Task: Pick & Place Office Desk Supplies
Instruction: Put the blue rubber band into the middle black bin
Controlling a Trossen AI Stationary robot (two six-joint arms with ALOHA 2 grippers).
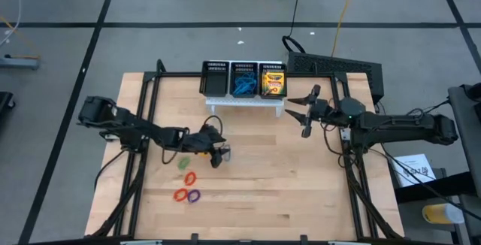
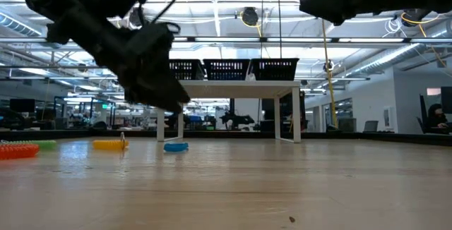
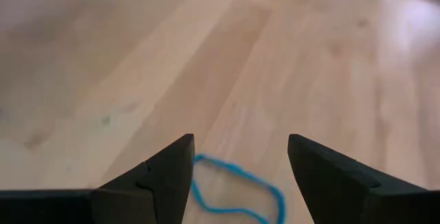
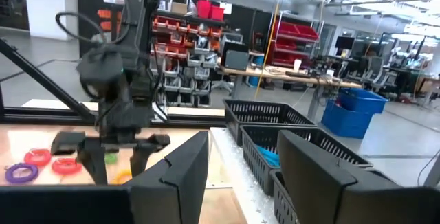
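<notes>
A thin blue oval loop (image 3: 237, 189) lies flat on the light wooden tabletop (image 3: 289, 66), directly beneath the left gripper (image 3: 239, 165) and framed between its two spread dark fingers (image 3: 165, 176), which touch nothing; the gripper is released and hovers just above the loop. In the high view the left gripper (image 1: 219, 153) hangs over the table's middle, and just behind it, toward its own arm, lie a small green loop (image 1: 184, 161), an orange loop (image 1: 189, 177), a red loop (image 1: 180, 195) and a purple loop (image 1: 194, 195). Well ahead of it stands the black three-compartment mesh organiser (image 1: 215, 79) on a white shelf, holding more blue loops (image 1: 243, 86) in the middle compartment and yellow-and-green crayon boxes (image 1: 273, 82) in the end one. The right gripper (image 1: 297, 110) waits raised beside the organiser, its fingers parted and empty
</notes>
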